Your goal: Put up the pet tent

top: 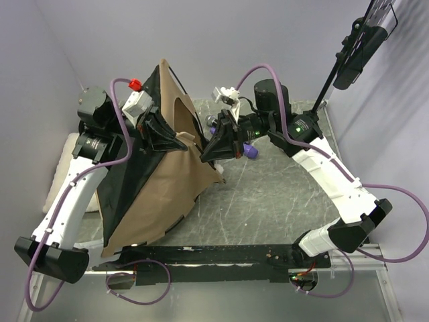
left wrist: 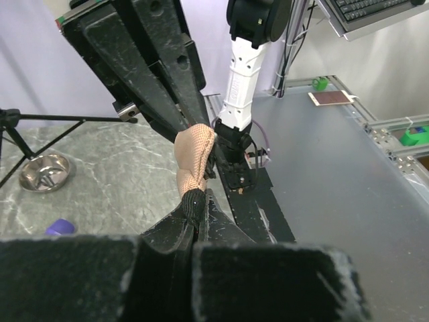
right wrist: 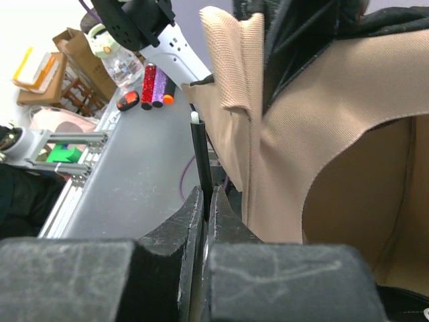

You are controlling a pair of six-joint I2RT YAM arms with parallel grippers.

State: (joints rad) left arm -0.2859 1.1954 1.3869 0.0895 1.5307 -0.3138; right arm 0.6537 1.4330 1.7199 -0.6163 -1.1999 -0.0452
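Note:
The pet tent (top: 167,191) leans half raised at the table's left, tan fabric over a black base. My left gripper (top: 175,142) is shut on a bunched corner of its fabric (left wrist: 194,151), tan with a black edge, pinched at my left gripper (left wrist: 196,204) tips. My right gripper (top: 216,146) faces it from the right. In the right wrist view my right gripper (right wrist: 208,198) is shut on a thin black tent pole (right wrist: 201,161) with a white tip, upright next to the tan tent wall (right wrist: 315,134) and its arched opening.
A cream pillow (top: 59,169) lies behind the left arm. A purple object (top: 252,153) and a steel bowl (left wrist: 43,171) sit at the back of the table. A black rail (top: 221,255) runs along the near edge. A camera stand (top: 355,50) rises at back right.

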